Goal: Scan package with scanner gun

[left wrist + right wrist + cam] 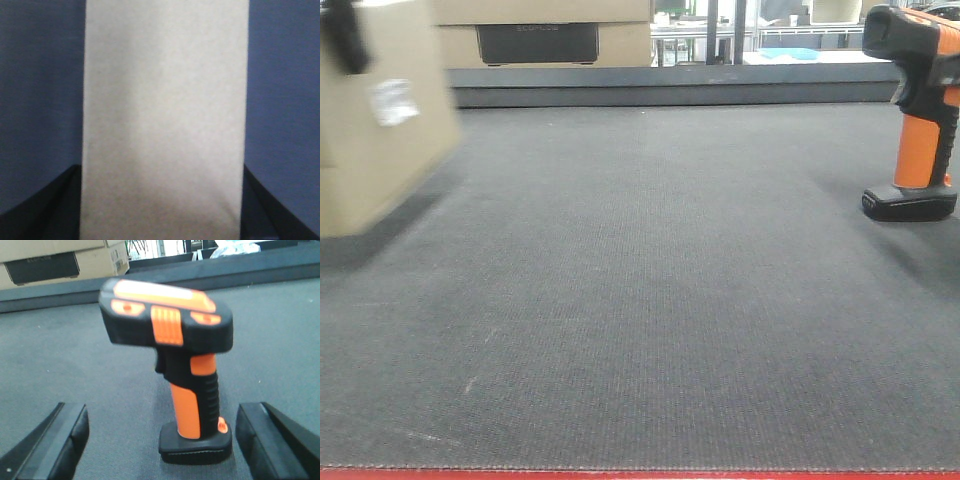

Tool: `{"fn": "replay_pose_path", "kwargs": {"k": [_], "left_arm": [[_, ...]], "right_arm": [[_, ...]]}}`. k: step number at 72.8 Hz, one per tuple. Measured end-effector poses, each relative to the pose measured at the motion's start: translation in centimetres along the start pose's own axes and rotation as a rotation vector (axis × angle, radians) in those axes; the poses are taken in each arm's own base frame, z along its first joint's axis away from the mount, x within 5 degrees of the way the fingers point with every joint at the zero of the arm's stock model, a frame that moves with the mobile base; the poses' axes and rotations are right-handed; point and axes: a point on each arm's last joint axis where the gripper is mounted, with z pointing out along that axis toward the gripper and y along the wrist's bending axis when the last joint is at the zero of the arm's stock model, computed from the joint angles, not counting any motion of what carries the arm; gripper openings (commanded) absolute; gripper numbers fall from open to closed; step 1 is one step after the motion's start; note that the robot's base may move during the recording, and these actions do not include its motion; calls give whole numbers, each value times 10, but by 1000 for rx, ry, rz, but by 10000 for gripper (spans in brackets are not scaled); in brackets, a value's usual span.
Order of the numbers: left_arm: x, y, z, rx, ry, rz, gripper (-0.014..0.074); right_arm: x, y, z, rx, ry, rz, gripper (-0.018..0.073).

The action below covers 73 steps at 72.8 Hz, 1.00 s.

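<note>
On my right wrist view the right pincer (160, 440) stands spread wide, the scanner gun (175, 365) upright between its fingers, untouched. My left pincer (161, 200) straddles the package (165, 115); it's clamped. Farther back sits a carton (540, 30) beyond the desk (650, 300)

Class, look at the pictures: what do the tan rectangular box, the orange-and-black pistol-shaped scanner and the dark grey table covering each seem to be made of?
Tan rectangular box: likely cardboard, matte, uniform paper-like brown. Orange-and-black pistol-shaped scanner: moulded plastic, slightly glossy, with ridged grip, possibly rubbery. Dark grey table covering: seemingly woven fabric or felt-like mat, with fine ribbed texture.
</note>
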Motion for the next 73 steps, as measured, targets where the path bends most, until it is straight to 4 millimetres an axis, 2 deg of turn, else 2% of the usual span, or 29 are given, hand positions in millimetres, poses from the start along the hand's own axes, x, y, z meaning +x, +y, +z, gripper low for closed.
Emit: {"fn": "replay_pose_path", "kwargs": {"k": [10,18,39,46,65,73], "left_arm": [[0,31,-1,-43,5,-27,-111],[0,45,-1,-43,4,-47,-111],[-1,39,16,-16,44,15,-94],[-2,38,17,-60,44,66,20],[-2,40,22,-85,56,84,440],[-2,40,23,-81,58,77,561]], "right_arm": [[-8,2,-10,-4,4,2,496],[-12,2,-13,-6,-2,3,496],[-11,2,-14,-6,7,3,496],[-11,2,-14,-6,7,3,496],[-12,2,-14,-6,7,5,496],[-12,2,-14,-6,7,5,496]]}}
